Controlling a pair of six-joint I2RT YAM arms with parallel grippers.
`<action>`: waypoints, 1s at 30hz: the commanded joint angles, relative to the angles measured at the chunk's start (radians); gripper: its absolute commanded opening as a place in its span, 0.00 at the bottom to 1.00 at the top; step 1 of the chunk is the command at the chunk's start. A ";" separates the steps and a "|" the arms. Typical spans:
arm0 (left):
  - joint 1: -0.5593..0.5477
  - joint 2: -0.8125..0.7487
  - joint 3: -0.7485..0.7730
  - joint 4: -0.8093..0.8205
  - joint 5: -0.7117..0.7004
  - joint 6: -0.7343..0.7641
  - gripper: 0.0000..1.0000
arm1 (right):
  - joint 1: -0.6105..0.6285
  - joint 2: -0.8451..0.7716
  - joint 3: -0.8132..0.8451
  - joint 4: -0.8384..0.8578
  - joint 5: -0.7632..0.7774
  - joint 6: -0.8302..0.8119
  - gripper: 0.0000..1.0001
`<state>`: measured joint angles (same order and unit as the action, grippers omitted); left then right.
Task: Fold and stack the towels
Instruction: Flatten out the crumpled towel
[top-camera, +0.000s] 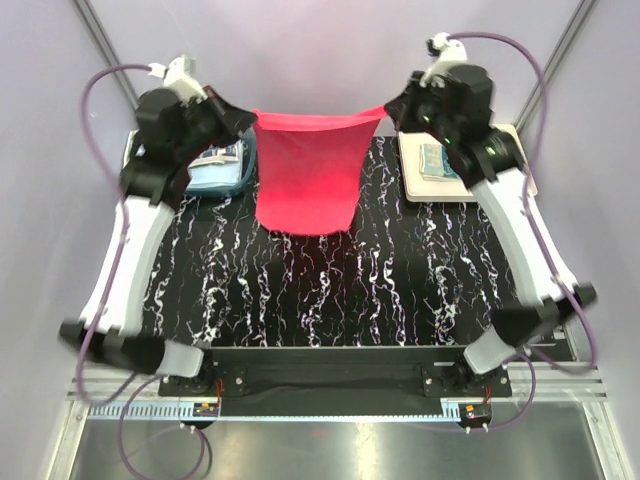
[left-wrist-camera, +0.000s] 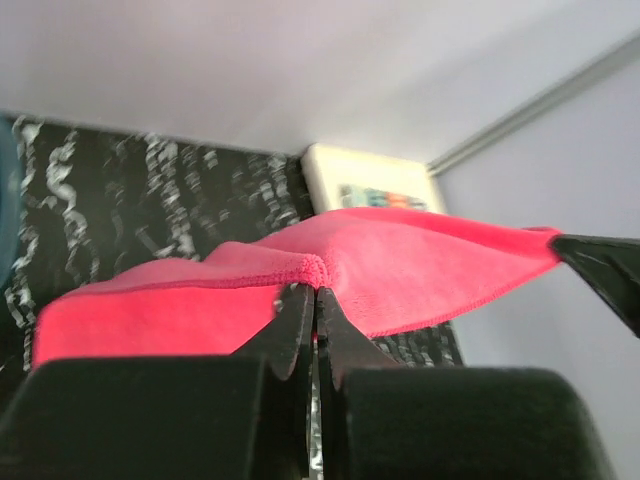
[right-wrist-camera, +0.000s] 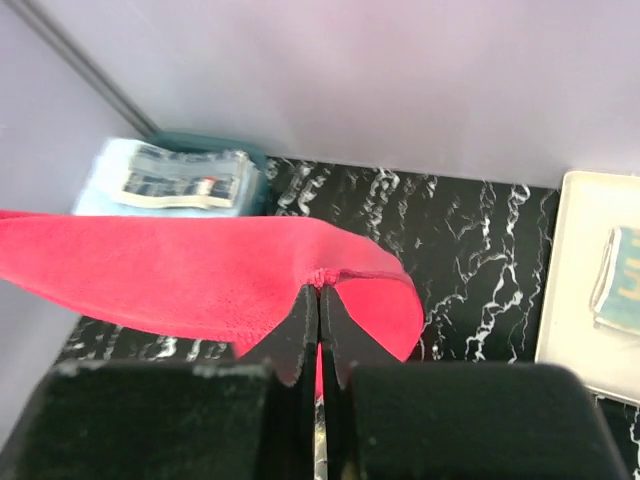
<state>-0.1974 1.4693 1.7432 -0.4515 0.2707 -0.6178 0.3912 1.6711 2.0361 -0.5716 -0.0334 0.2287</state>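
A plain red-pink towel (top-camera: 308, 180) hangs stretched between my two grippers, lifted above the far middle of the black marbled table (top-camera: 330, 290). My left gripper (top-camera: 250, 118) is shut on its left top corner; in the left wrist view (left-wrist-camera: 316, 288) the jaws pinch the hem of the red-pink towel (left-wrist-camera: 420, 270). My right gripper (top-camera: 390, 108) is shut on the right top corner, and in the right wrist view (right-wrist-camera: 319, 288) it pinches the towel (right-wrist-camera: 180, 275). A folded patterned blue towel (top-camera: 440, 160) lies on the cream tray (top-camera: 420, 185). More towels (top-camera: 218, 160) sit in the teal basket (top-camera: 222, 184).
The teal basket stands at the far left, partly under my left arm. The cream tray stands at the far right, partly under my right arm. Enclosure walls rise close behind and on both sides. The metal frame runs along the near edge.
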 joint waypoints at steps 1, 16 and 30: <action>-0.060 -0.213 -0.080 0.077 0.032 0.024 0.00 | 0.006 -0.247 -0.109 0.099 -0.086 0.031 0.00; -0.272 -0.596 -0.150 -0.018 -0.044 0.010 0.00 | 0.008 -0.637 -0.133 -0.030 -0.289 0.089 0.00; -0.225 -0.316 -0.210 0.132 -0.133 0.001 0.00 | 0.006 -0.337 -0.247 0.134 -0.180 0.023 0.00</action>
<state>-0.4564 1.0534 1.6005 -0.4030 0.1661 -0.6010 0.3973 1.2152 1.8503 -0.5026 -0.2729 0.2890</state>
